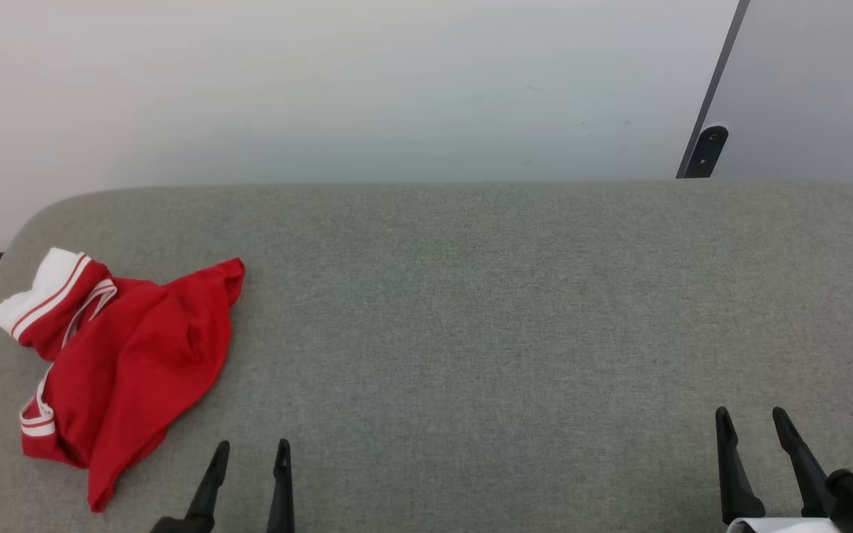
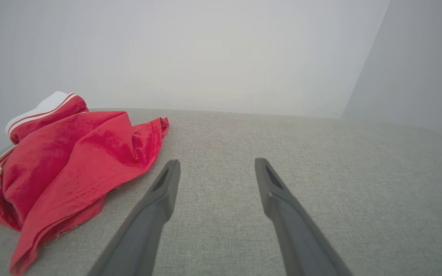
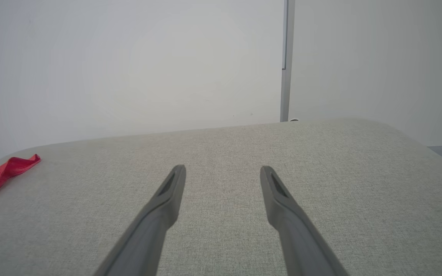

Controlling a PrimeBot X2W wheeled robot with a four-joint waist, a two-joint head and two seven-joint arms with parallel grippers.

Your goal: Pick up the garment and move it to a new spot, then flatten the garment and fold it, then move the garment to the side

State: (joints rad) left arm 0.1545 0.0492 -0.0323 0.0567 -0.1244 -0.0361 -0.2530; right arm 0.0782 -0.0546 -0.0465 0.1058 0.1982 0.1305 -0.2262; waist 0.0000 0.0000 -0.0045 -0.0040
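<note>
At your far left the garment lies crumpled near the left edge of the grey fabric-covered surface. It is a red heap with a white, red-striped sleeve end poking up at the back and striped trim along its left side. If it carries any print, the folds hide it and you can read nothing.

Just right of its front tip, your left gripper hovers low, fingers spread apart, pointing forward and holding nothing.

Well to the right, your right gripper sits the same way, parted and empty over bare fabric.
</note>
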